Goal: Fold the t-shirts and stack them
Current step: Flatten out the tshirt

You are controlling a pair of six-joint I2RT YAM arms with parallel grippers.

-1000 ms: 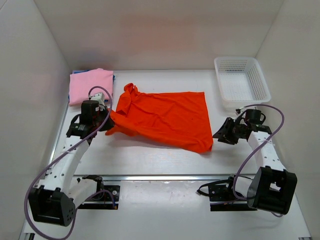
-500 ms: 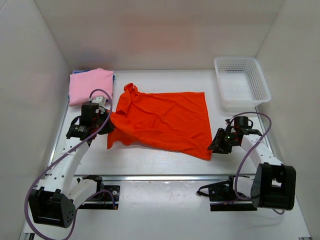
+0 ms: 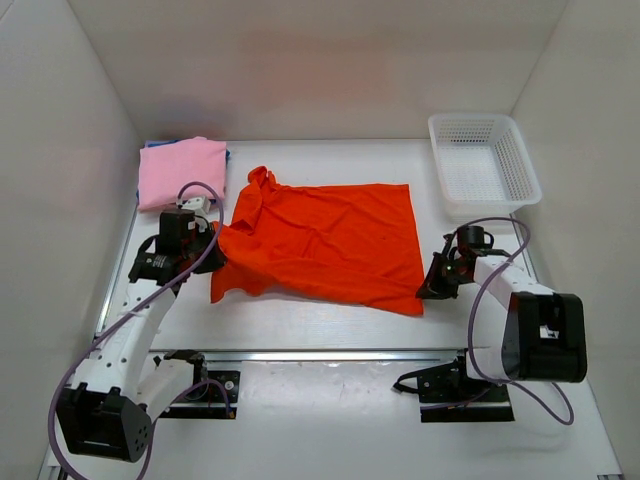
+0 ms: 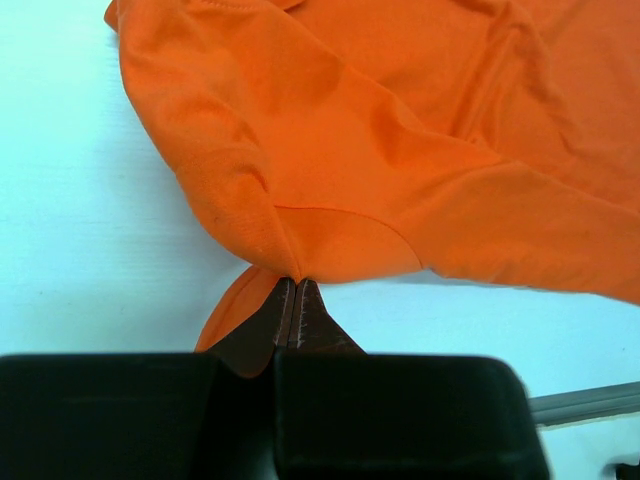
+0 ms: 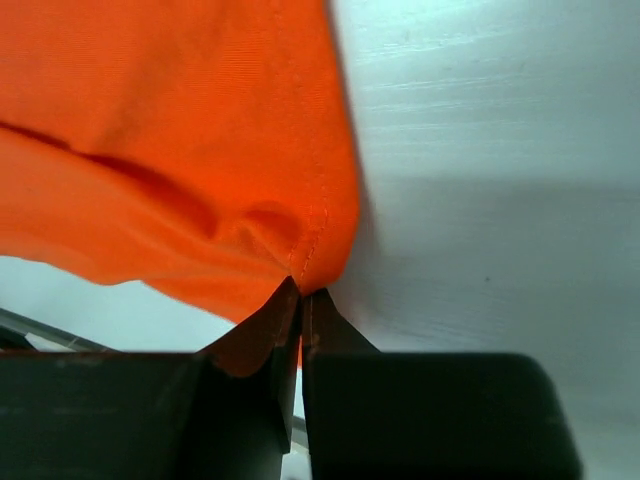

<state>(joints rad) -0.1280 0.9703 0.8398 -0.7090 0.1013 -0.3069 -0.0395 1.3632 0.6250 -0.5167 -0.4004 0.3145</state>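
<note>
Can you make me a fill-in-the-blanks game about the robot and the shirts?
The big t-shirt pinched by the left gripper and right gripper is ___.
The folded t-shirt at the back left is ___.
The mesh basket is on the robot's ___ side.
Missing words: orange, pink, right.

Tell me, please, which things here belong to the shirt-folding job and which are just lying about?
Belongs to the job: orange shirt, pinched at opposite ends by the left gripper and right gripper; pink shirt, folded, far left; blue cloth peeking from under it.
Just lying about: white basket, far right.
</note>
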